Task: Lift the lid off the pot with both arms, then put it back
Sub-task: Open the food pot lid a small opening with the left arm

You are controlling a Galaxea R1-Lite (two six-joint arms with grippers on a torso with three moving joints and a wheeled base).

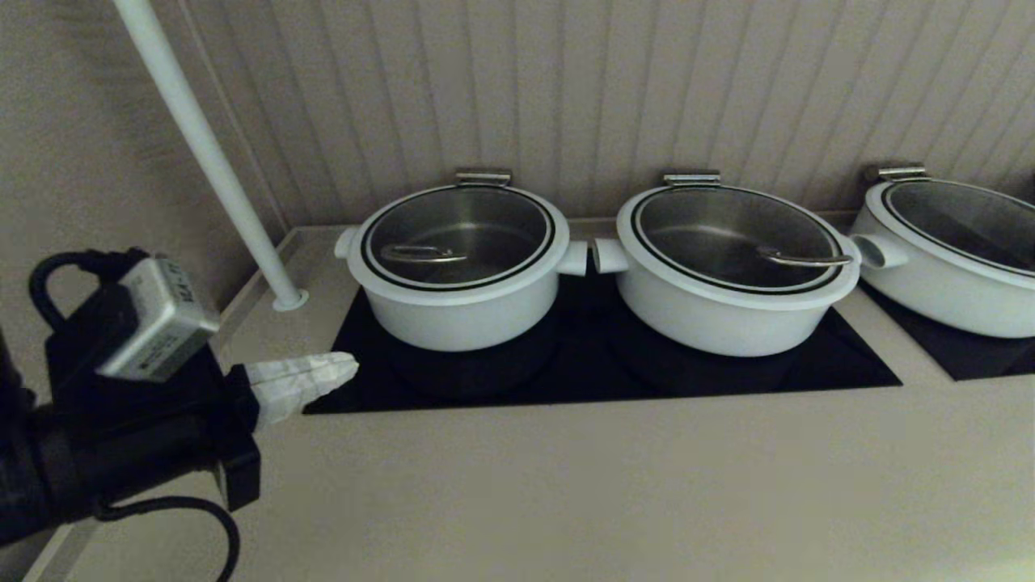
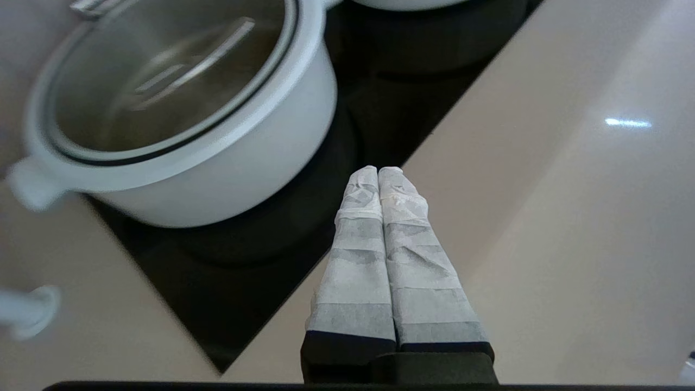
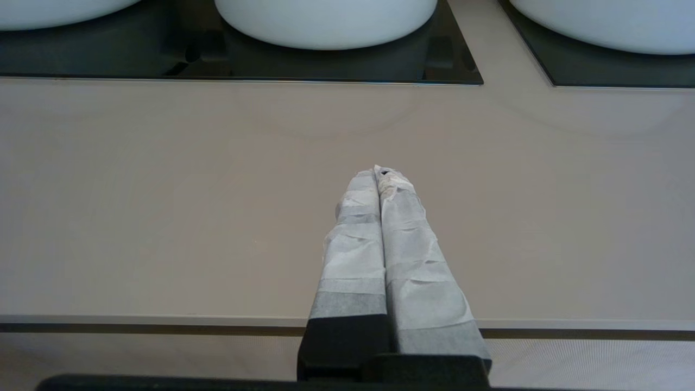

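Observation:
The pot [image 1: 461, 311] is the leftmost white one on the black cooktop [image 1: 582, 372], and the glass lid [image 1: 457, 234] sits on it with its steel loop handle [image 1: 423, 255] lying flat. My left gripper [image 1: 346, 368] hovers low over the counter at the cooktop's front left corner, shut and empty, short of the pot. In the left wrist view its taped fingertips [image 2: 378, 171] are pressed together below the pot [image 2: 228, 168] and lid [image 2: 168, 76]. My right gripper [image 3: 380, 172] is out of the head view; it hangs shut and empty above the counter near its front edge.
Two wider lidded white pots [image 1: 728, 307] [image 1: 946, 275] stand to the right of the pot. A slanted white pole [image 1: 210, 153] meets the counter at the back left. A ribbed wall runs close behind the pots. Beige counter [image 1: 614, 485] stretches in front of the cooktop.

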